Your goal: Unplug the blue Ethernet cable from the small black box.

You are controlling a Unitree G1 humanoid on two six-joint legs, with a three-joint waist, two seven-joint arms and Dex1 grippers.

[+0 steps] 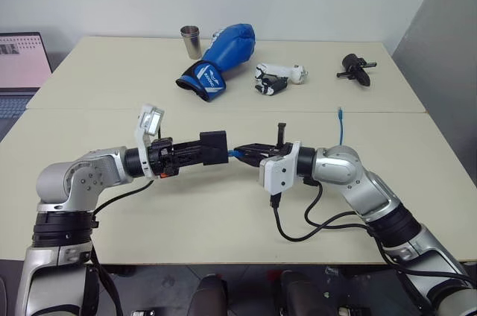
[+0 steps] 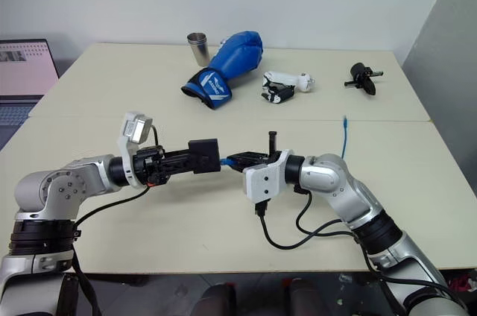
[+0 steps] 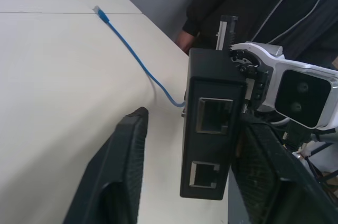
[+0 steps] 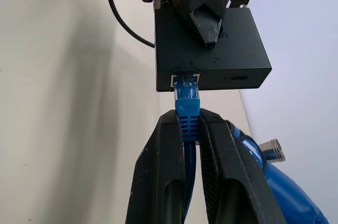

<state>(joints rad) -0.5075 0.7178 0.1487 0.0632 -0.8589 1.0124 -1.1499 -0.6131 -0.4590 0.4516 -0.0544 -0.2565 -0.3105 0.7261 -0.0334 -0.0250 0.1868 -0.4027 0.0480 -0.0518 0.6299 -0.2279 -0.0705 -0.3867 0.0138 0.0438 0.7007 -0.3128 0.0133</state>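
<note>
- Your right claw (image 4: 191, 129) is pinched on the cable (image 4: 187, 109) just behind its plug, fingers (image 4: 161, 171) tight on either side of the blue boot.
- That plug sits in a port on the box (image 4: 232, 60), not yet pulled out.
- Your left claw (image 1: 211, 147) holds the box (image 1: 215, 146) in the air over the near tabletop (image 1: 223, 219); in the left wrist view one finger (image 3: 264, 171) lies against the box (image 3: 208, 129) while the other (image 3: 119, 171) stands off it, so the grip looks loose.
- You can trace the cable (image 3: 132, 49) from the box across the tabletop to its free plug (image 1: 340, 112), lying to the right.
- Farther back sit a boxing glove (image 1: 223, 51), a metal cup (image 1: 191, 41), a white tool (image 1: 277, 76) and a black knobbed tool (image 1: 356, 68).
</note>
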